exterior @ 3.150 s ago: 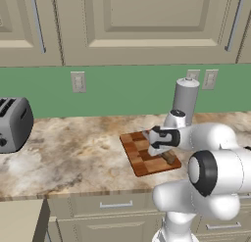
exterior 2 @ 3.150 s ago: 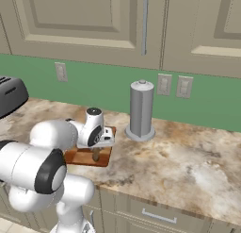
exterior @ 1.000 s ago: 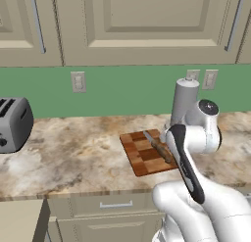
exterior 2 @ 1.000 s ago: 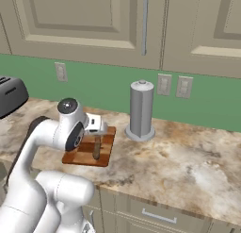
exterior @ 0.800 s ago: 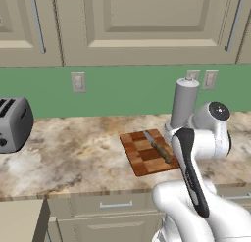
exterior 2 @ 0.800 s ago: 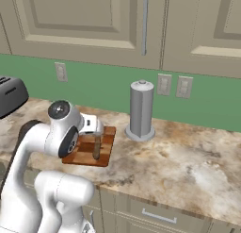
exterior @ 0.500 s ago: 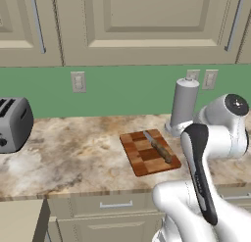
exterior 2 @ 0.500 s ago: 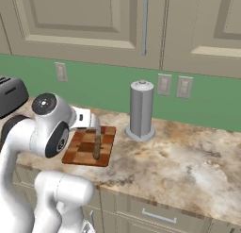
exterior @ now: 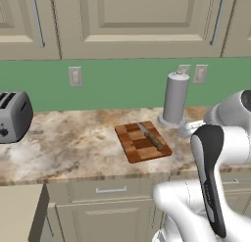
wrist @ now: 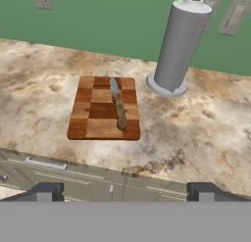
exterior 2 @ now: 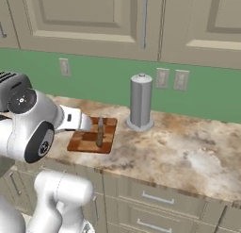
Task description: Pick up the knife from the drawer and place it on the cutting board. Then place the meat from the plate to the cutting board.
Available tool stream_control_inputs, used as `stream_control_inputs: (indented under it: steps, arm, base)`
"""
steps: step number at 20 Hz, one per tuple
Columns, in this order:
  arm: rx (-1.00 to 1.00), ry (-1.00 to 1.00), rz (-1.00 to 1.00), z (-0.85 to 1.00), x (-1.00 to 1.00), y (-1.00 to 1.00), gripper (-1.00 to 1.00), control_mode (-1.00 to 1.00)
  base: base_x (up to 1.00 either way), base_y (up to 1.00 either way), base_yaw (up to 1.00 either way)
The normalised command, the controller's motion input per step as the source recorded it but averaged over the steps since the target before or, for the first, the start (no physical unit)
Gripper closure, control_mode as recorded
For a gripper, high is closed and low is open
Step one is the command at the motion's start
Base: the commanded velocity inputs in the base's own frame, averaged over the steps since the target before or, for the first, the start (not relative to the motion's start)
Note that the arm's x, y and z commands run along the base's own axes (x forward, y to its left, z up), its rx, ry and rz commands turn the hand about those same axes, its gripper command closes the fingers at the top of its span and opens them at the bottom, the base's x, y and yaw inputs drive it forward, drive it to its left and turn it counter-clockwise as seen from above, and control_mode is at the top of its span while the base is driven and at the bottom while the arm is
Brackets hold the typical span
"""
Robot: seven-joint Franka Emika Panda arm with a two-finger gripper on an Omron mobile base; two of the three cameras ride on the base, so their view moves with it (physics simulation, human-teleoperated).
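Lying on the cutting board, blade toward 12 o'clock, the knife looked stiff and light; the gripper gaped empty

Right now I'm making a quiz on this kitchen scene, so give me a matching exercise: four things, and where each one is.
Things:
1. knife
2. cutting board
3. grey canister
4. toaster

Places:
A. at the far left of the counter
B. upright by the wall, right of the board
C. lying on the board
D. flat on the counter near its front edge

Pairs: 1-C, 2-D, 3-B, 4-A
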Motion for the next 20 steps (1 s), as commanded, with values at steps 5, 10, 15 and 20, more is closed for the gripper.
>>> stream_control_inputs:
  steps: [5,10,15,20]
  arm:
    - [0.0,0.0,0.0,0.0,0.0,0.0,-1.0,1.0]
    - [0.0,0.0,0.0,0.0,0.0,0.0,-1.0,1.0]
    - [0.0,0.0,0.0,0.0,0.0,0.0,-1.0,1.0]
    - [0.0,0.0,0.0,0.0,0.0,0.0,-1.0,1.0]
  base:
    - [-0.94,-0.83,-0.15]
    - [-0.56,-1.0,-0.4]
    - [-0.38,-1.0,-0.54]
    - [-0.3,-1.0,-0.54]
